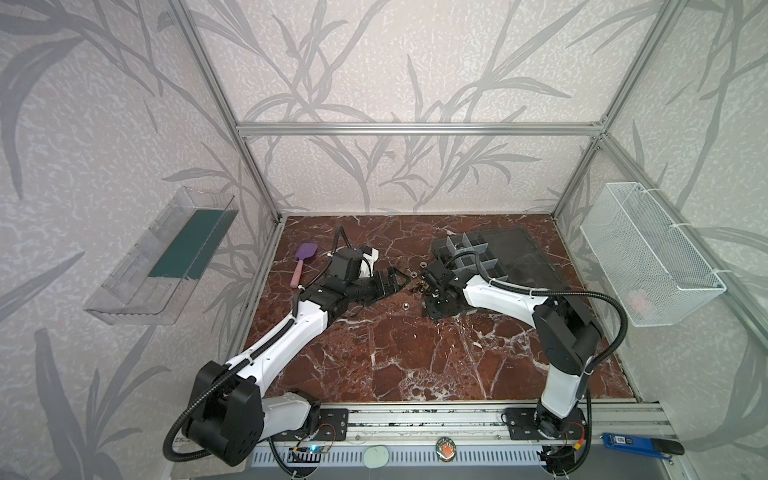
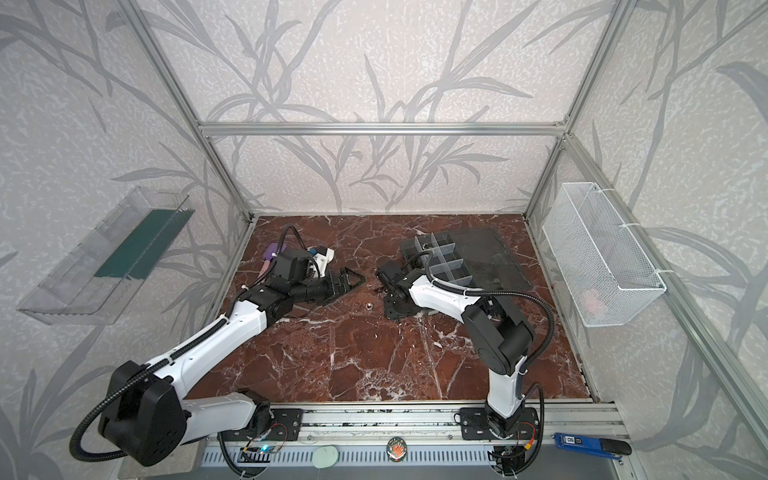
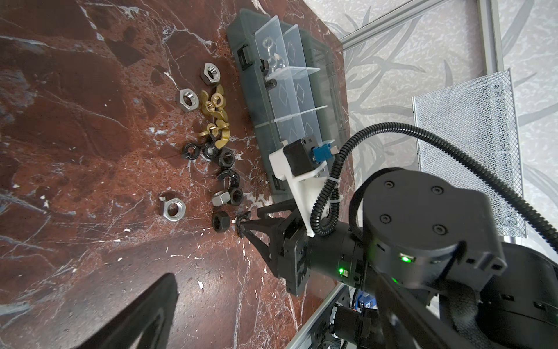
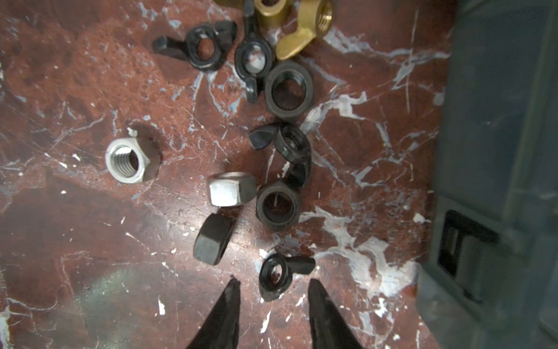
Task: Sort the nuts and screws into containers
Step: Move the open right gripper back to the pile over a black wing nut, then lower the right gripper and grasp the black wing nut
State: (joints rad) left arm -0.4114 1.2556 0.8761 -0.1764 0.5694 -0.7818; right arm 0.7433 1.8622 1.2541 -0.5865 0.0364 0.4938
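Nuts [image 4: 232,189]: hex steel, winged brass; R jaws apart astride blk wing nut [image 4: 287,266]; L jaws apart.

Soft, even light falls on a polished marble tabletop [image 1: 374,353].

In both top views, wide-angle distortion bows the aluminium frame [image 1: 415,126] towards the edges, and shadows under the arms are faint. The right wrist view is dimmer and softer: the nuts [image 4: 229,190] are slightly blurred, the right gripper [image 4: 273,281] is dark and out of focus, and a pale sheen lies on the stone. In the left wrist view a gripper finger [image 3: 145,314] is a black blur.
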